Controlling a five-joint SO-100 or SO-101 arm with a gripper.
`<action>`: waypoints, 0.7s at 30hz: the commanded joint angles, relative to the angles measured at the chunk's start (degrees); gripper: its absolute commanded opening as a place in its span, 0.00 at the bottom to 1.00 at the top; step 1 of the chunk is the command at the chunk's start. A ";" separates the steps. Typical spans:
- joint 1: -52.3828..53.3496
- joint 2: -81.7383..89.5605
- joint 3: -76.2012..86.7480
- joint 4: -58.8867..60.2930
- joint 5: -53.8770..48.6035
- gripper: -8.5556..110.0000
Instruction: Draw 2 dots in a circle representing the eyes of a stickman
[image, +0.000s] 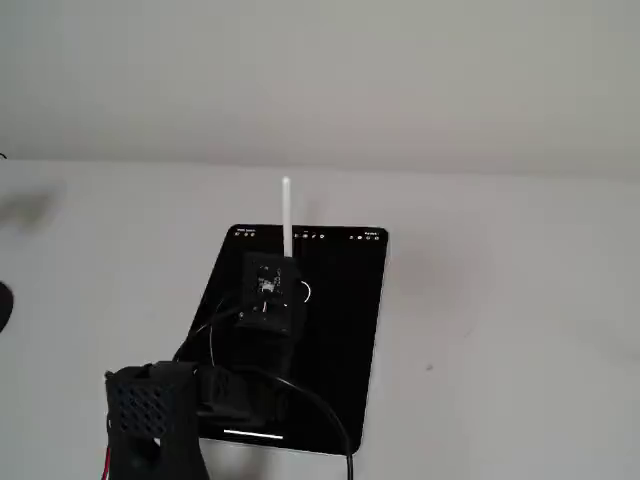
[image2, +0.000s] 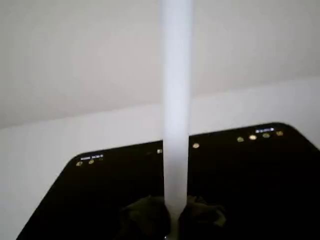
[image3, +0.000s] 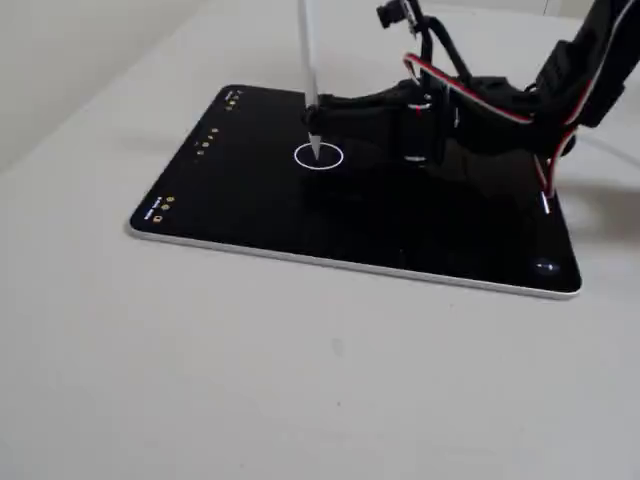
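A black tablet (image3: 400, 220) lies flat on the pale table. A thin white circle (image3: 319, 156) is drawn on its screen; part of it shows beside the arm in a fixed view (image: 305, 292). My gripper (image3: 314, 118) is shut on a white stylus (image3: 308, 50) held upright. The stylus tip (image3: 316, 152) sits inside the circle, at or just above the screen; I cannot tell if it touches. No dots show inside the circle. In the wrist view the stylus (image2: 176, 110) rises between the dark fingers (image2: 142, 220) over the tablet (image2: 260, 180).
Small toolbar icons (image3: 205, 145) line the tablet's far edge. The black arm with red and white cables (image3: 500, 100) reaches over the tablet's right part. The arm's base (image: 150, 410) stands at the tablet's near edge. A pale wall stands behind the table.
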 joint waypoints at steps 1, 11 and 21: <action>-0.62 0.53 -3.52 -0.88 -0.70 0.07; -1.05 -0.79 -5.01 -0.79 -1.05 0.07; -1.14 -1.23 -5.10 -0.70 -1.32 0.07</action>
